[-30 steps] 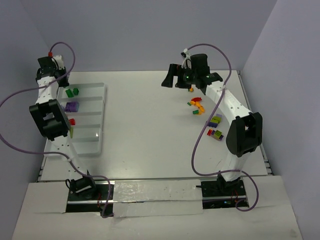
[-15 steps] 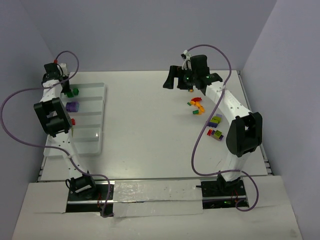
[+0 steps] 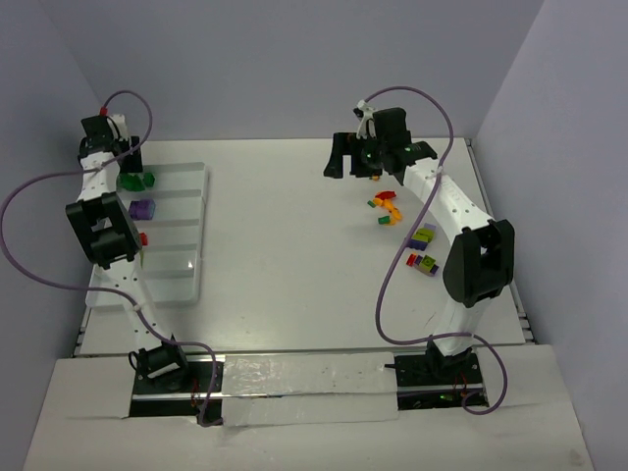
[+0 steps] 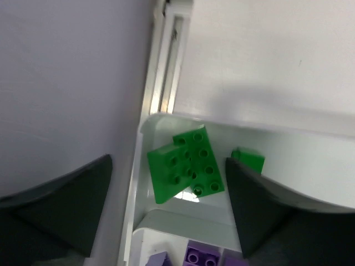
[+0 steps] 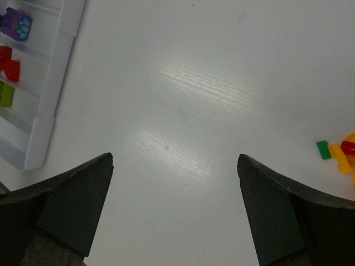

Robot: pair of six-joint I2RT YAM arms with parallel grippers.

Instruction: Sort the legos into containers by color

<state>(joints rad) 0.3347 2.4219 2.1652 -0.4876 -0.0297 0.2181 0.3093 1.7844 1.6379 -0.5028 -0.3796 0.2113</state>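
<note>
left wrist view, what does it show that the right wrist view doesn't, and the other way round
Only the left wrist: dark green bricks lying in the tray's end compartment. Only the right wrist: a red brick and a lime brick in their own compartments, plus loose bricks on the table. Both: the tray, the purple lego, and open jaws gripping nothing.

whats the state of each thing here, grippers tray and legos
left gripper: open, holding nothing, over the tray's end compartment
right gripper: open, empty, over bare table
tray: flat on the table, partly filled
dark green bricks: lying in the end compartment
purple brick: in the next compartment
red brick: in the third compartment
loose bricks: unsorted, on the table's right side
</note>
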